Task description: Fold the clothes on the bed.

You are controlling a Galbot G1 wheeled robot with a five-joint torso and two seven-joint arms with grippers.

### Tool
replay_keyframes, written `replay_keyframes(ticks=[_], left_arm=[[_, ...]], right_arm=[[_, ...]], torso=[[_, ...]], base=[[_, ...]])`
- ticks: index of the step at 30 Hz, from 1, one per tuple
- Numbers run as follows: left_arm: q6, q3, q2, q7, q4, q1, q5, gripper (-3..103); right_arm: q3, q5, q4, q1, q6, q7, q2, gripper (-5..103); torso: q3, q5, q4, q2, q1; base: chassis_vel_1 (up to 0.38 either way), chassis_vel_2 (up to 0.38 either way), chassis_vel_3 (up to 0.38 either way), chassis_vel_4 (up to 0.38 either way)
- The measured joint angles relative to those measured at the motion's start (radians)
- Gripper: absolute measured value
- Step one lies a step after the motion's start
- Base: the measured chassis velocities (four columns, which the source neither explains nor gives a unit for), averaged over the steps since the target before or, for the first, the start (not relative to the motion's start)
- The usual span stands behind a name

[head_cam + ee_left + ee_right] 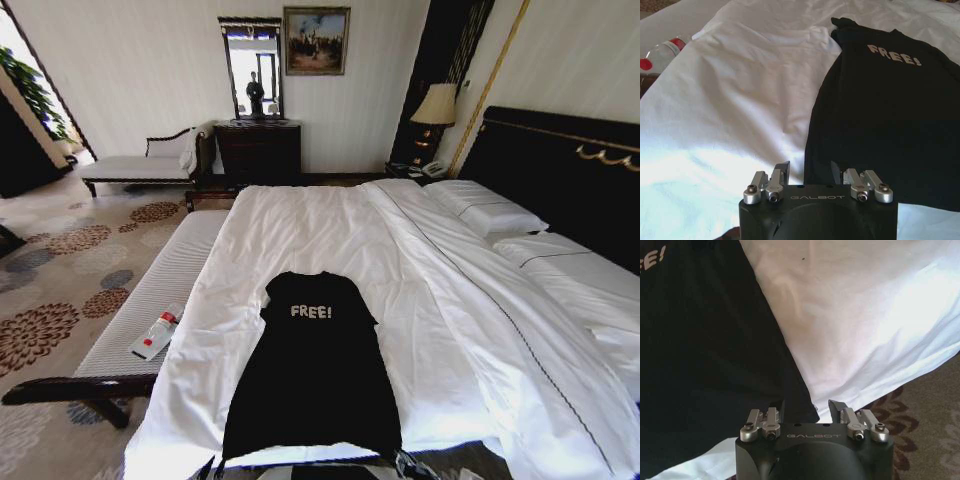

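The shirt (315,370) lies flat, lettering up, at the foot edge of the bed (450,300), hem nearest me. My left gripper (810,169) and right gripper (807,407) hover at its two hem corners, fingers spread, empty. I should pinch both corners evenly, catching only black cloth, not sheet.

Black T-shirt (315,385) flat on bed (420,270)

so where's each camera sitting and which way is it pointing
Head view: high at the bed's foot, looking along the white bedding toward the far wall.
Left wrist view: behind the open left gripper, at the shirt's left hem edge.
Right wrist view: behind the open right gripper, at the right hem corner.
All share the black soft T-shirt with white FREE! lettering.
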Motion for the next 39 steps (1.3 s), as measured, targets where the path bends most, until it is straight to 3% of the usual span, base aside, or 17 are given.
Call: replay_keyframes(ticks=[2,3,5,8,9,14,20,25,28,34,39], left_arm=[[-0.007,-0.01,-0.011,-0.002,-0.021,-0.01,0.006,59],[-0.011,-0.014,-0.015,-0.002,-0.029,-0.016,0.01,65],[-0.015,-0.018,-0.02,-0.002,-0.033,-0.023,0.016,65],[-0.02,-0.028,-0.023,-0.001,-0.036,-0.049,0.018,81],[-0.022,-0.032,-0.023,0.0,-0.036,-0.061,0.019,86],[-0.019,-0.039,-0.022,0.014,-0.031,-0.143,0.019,98],[-0.001,0.0,0.014,0.013,-0.038,-0.254,0.035,100],[0.103,0.057,0.009,-0.025,-0.073,-0.402,0.04,100],[0.137,0.073,-0.005,-0.035,-0.077,-0.436,0.041,100],[0.149,0.088,-0.001,-0.024,-0.089,-0.447,0.049,100],[0.151,0.093,0.005,-0.018,-0.086,-0.452,0.073,100]], right_arm=[[0.03,0.042,0.029,0.008,0.017,0.001,-0.002,61],[0.047,0.056,0.045,0.015,0.019,0.002,-0.006,61],[0.064,0.066,0.061,0.023,0.02,0.004,-0.013,67],[0.114,0.094,0.097,0.045,0.02,0.008,-0.038,84],[0.128,0.113,0.106,0.057,0.02,0.008,-0.048,84],[0.155,0.22,0.103,0.156,0.04,-0.023,-0.102,99],[0.134,0.388,0.019,0.308,0.005,-0.037,-0.182,100],[0.086,0.621,-0.151,0.577,-0.04,-0.03,-0.205,100],[0.073,0.676,-0.208,0.657,-0.056,-0.029,-0.211,100],[0.038,0.696,-0.321,0.757,-0.09,-0.02,-0.204,100],[-0.02,0.611,-0.43,0.811,-0.106,-0.052,-0.185,100]], torso=[[0.0,-0.0002,0.0001,0.0,0.0],[0.0,0.0,0.0001,0.0,0.0],[0.0,-0.0001,0.0002,0.0,0.0],[0.0,-0.0001,0.0003,0.0,0.0],[0.0,-0.0001,0.0001,0.0,0.0],[0.0,-0.0003,0.0004,0.0,0.0],[0.0,0.0,0.0003,0.0,0.0],[0.0,0.0,0.0003,0.0,0.0],[0.0,-0.0001,0.0007,0.0,0.0],[0.0,-0.0001,0.0003,0.0,0.0],[0.0,-0.0002,0.0001,0.0,0.0]], base=[[0.0,0.0,0.0,0.0],[0.0,0.0,0.0,0.0],[0.0,0.0,0.0,0.0],[0.0,0.0,0.0,0.0],[0.0,0.0,0.0,0.0],[0.0,0.0,0.0,0.0],[0.0,0.0,0.0,0.0],[0.0,0.0,0.0,0.0],[0.0,0.0,0.0,0.0],[0.0,0.0,0.0,0.0],[0.0,0.0,0.0,0.0]])
